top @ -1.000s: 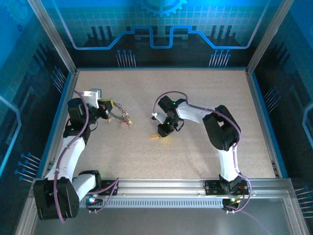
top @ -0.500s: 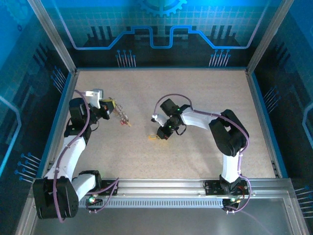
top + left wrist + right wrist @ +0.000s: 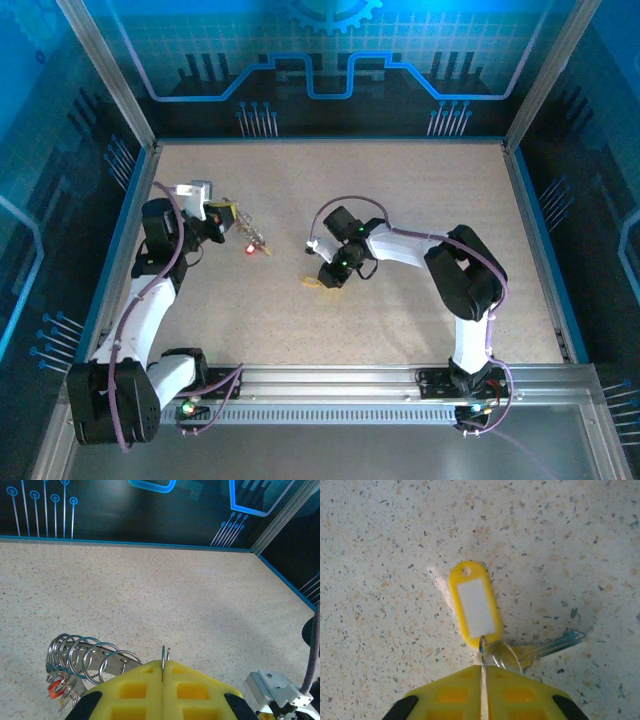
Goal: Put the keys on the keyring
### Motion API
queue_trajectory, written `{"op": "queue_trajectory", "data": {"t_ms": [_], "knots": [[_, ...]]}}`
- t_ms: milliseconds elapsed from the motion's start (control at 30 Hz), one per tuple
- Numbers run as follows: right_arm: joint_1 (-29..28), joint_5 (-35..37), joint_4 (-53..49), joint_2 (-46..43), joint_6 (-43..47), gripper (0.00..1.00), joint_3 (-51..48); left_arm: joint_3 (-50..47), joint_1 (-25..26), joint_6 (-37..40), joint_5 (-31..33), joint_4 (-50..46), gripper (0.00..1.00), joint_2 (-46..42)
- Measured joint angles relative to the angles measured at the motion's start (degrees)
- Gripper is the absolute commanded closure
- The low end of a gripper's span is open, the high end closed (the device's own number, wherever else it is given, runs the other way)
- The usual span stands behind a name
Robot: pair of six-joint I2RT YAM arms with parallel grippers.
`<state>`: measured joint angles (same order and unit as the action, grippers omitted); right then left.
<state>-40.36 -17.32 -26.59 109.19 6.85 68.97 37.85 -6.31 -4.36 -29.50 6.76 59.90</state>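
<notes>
Your left gripper (image 3: 162, 669): pads pressed tight on keyring (image 3: 163, 653), thin edge up, so free end is easy to reach. Strung keys (image 3: 70, 682) hang beside.
Your right gripper (image 3: 481, 672): slightly open around small loop of key (image 3: 552, 644) with yellow tag (image 3: 474, 605), flat on table (image 3: 380, 540). No firm hold for lifting.

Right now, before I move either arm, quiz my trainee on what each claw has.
1. True or false: the yellow tag lies flat on the table.
2. What does the left claw pinch? A) the keyring, edge-on; B) a red tag; C) nothing.
3. Fill in: the right claw is slightly open around the small ring joining the yellow tag to the silver ____.
Key: 1 true; 2 A; 3 key.
</notes>
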Motion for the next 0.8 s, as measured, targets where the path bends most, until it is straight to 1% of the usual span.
{"op": "queue_trajectory", "data": {"t_ms": [133,233,400,633,800], "knots": [[-0.2,0.4,0.4,0.0,0.3,0.83,0.0,0.0,0.1,0.2,0.0,0.0,1.0,0.0],[-0.2,0.4,0.8,0.0,0.7,0.74,-0.1,0.0,0.1,0.4,0.0,-0.2,1.0,0.0],[-0.2,0.4,1.7,0.0,1.2,0.67,-1.1,0.0,0.1,0.4,0.0,-0.4,1.0,0.0],[-0.2,0.2,1.8,0.0,1.2,0.67,-1.2,0.0,0.1,0.4,0.0,-0.4,1.0,0.0],[-0.6,0.1,1.8,0.7,1.2,0.69,-1.1,0.0,0.1,0.4,0.0,-0.4,1.0,0.0]]}}
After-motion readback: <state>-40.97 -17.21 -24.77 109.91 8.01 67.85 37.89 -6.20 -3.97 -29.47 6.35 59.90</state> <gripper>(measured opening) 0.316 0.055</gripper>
